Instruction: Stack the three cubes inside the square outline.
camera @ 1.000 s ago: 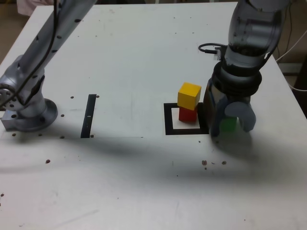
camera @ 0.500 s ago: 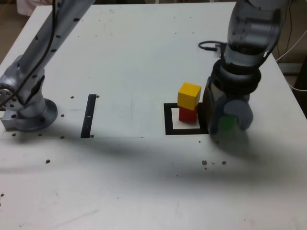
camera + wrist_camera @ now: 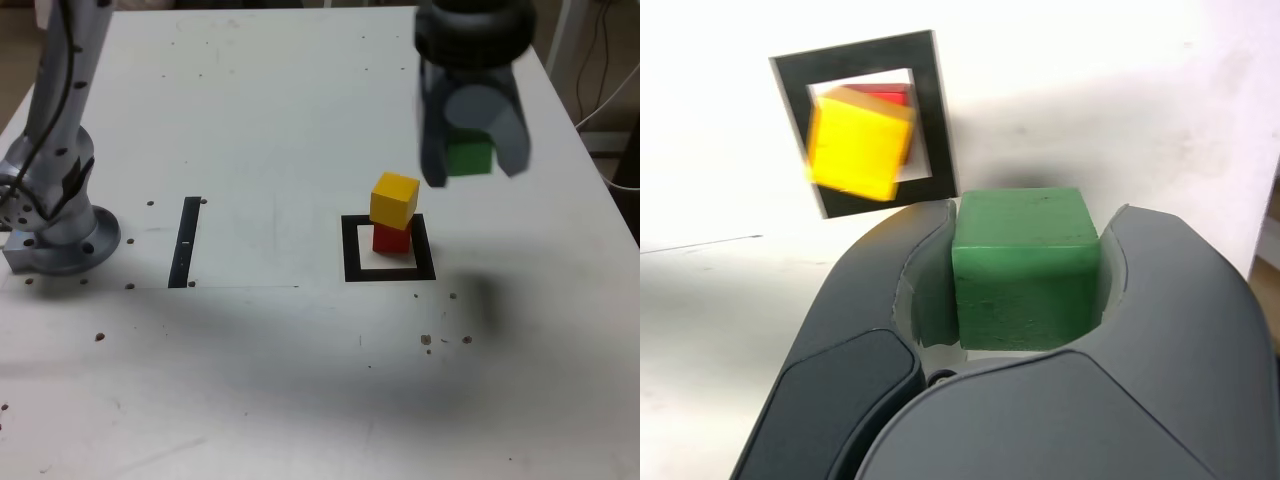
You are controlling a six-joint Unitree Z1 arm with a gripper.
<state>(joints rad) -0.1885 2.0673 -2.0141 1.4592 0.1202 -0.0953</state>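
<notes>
The exterior view looks down across the table (image 3: 250, 120); the close wrist view shares the square outline (image 3: 389, 270).

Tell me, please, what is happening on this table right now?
A single robot arm is stacking coloured cubes. Its end effector is shut on the green cube and holds it in the air, clear of the table. The yellow cube already sits, slightly turned, on the red cube inside the square outline. The green cube is not yet over that stack; in the exterior view it hangs up and to the right of it.
</notes>
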